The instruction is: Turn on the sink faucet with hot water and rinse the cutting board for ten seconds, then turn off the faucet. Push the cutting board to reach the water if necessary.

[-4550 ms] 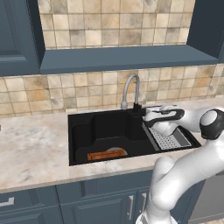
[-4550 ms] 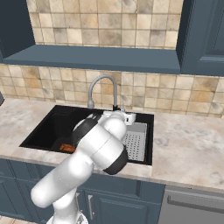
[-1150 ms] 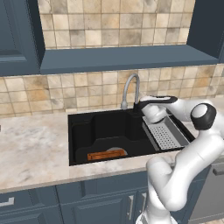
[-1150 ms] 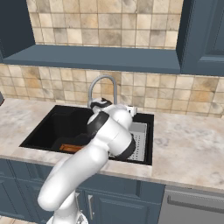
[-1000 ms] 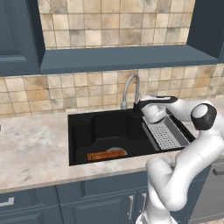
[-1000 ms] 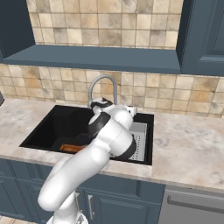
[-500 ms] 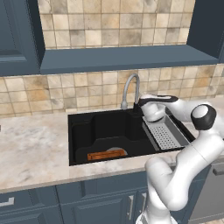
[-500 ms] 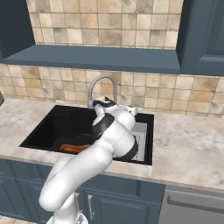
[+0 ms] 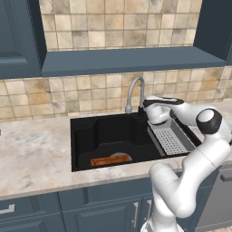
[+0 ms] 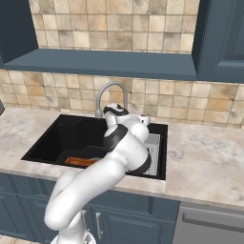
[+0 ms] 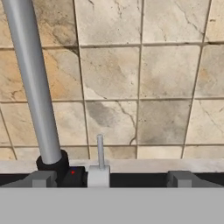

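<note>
Sink faucet [image 11: 33,83]: smooth matt grey metal, dark base. Sink [image 9: 86,136]: matt black. Cutting board [image 9: 110,160]: orange-brown wood, darker rim. Drainer tray [image 9: 170,140]: perforated grey metal. Counter [image 9: 31,154]: polished marbled stone. Wall tiles [image 11: 144,78]: mottled beige stone.

Glossy white rounded arm segments, dark joint caps, grey-tipped hand [image 11: 107,178]

Ahead of me: beige-brown tiled backsplash [image 9: 90,90], dark blue window sill [image 9: 127,60] above it. Blue upper cabinets [image 9: 18,36] either side. Marbled light countertop [image 9: 31,149], blue base cabinets [image 9: 68,210] below with metal handles.
</note>
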